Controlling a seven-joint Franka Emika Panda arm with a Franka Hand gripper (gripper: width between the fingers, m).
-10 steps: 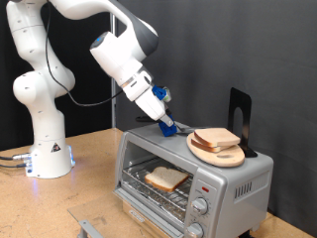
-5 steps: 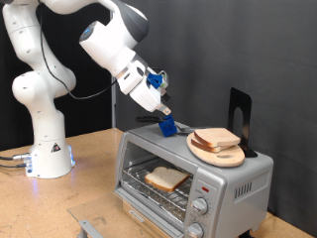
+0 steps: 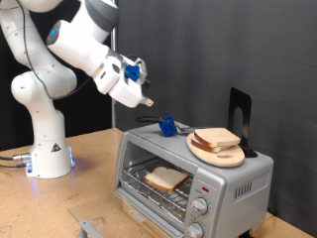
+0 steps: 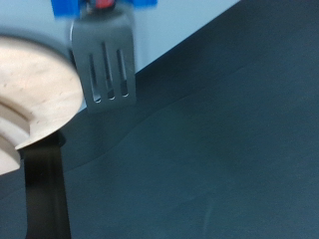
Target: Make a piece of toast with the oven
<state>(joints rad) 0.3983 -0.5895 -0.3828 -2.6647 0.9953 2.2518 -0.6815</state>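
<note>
On the wire rack inside the oven [image 3: 193, 178] lies the piece of toast [image 3: 166, 178], a roughly square slice, pale beige on its face with a tan-brown crust running round the edge. It sits flat towards the exterior view's right of the cavity, seen through the open front; the door itself hangs down at the bottom and is partly cut off by the frame edge. Two round knobs stand one above the other on the oven's right-hand panel, with a small red mark above them.

Up on the oven's roof rests a round wooden board [image 3: 219, 152] carrying stacked slices [image 3: 216, 139], and just to their left sits a blue-handled spatula [image 3: 168, 126], its grey blade lying on the metal top. A black stand [image 3: 239, 111] rises behind the board.

Above and to the exterior view's left of the oven, the gripper [image 3: 146, 99] hangs in the air, well apart from the toast and clear of the spatula, pointing down towards the right. Its fingers are apart; nothing shows between them.

From the wrist view, the grey slotted spatula blade [image 4: 103, 65] appears with a strip of blue at the frame's edge, beside the pale curved rim of the wooden board [image 4: 35, 85]; the rest is dark, blurred background
</note>
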